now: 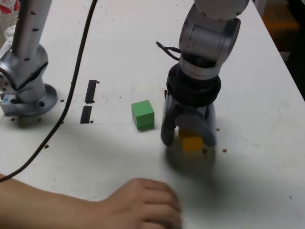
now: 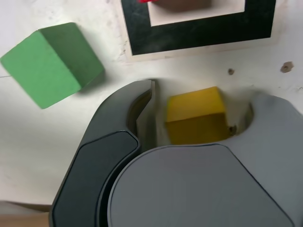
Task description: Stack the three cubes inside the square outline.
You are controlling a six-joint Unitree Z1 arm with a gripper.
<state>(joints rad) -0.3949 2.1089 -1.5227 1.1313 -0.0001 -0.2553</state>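
The yellow cube [image 1: 192, 142] [image 2: 196, 116] rests on the white table between the two fingers of my gripper [image 1: 188, 140] [image 2: 199, 99]. The jaws stand close around it, a narrow gap showing at each finger. The green cube [image 1: 143, 114] [image 2: 52, 64] sits alone on the table, to the exterior view's left of the gripper. The square outline [image 2: 199, 35] lies just beyond the yellow cube in the wrist view; in the exterior view the arm hides it. A sliver of the red cube [image 2: 147, 1] shows inside the outline at the picture's edge.
A person's hand [image 1: 143, 202] and forearm rest on the table's near edge. A second arm's metal base [image 1: 24, 90] stands at the exterior view's left, with a black cable [image 1: 76, 71] running past it. Two short black tape strips [image 1: 90, 91] lie left of the green cube.
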